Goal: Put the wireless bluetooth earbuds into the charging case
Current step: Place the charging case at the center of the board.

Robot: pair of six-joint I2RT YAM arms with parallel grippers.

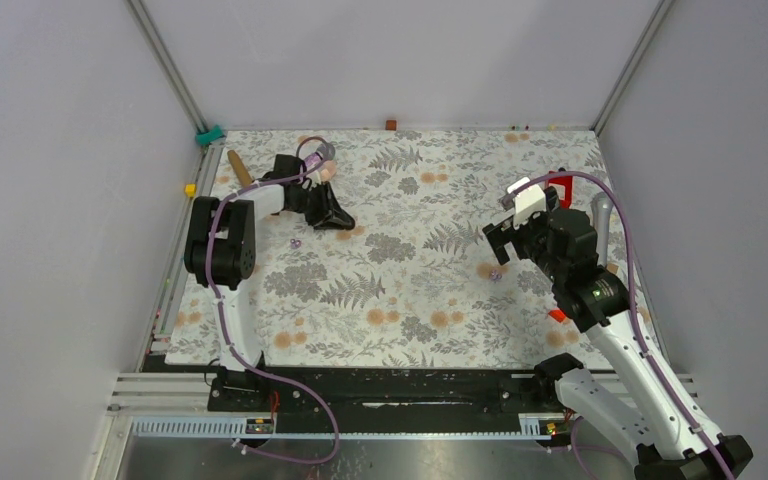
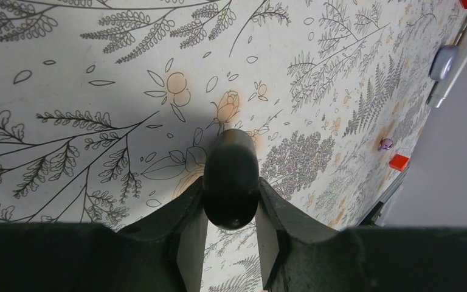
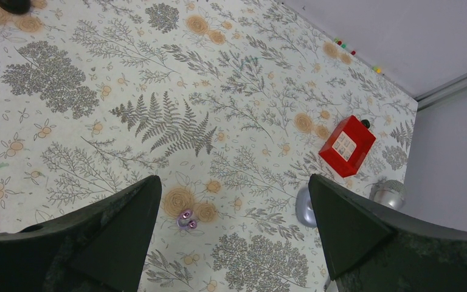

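Top external view: left arm (image 1: 222, 240) reaches over the left-centre of the patterned cloth (image 1: 400, 290), elbow raised and left gripper (image 1: 335, 215) low. Its fingers are opening around a glossy black oval case (image 2: 231, 176). Right arm (image 1: 600, 300) is bent at the right side, with right gripper (image 3: 234, 182) tilted down and its fingers spread wide. Purple earbuds (image 3: 187, 219) lie on the cloth just beneath it. A red box (image 3: 346, 146) carries a white panel whose marks are too small to read.
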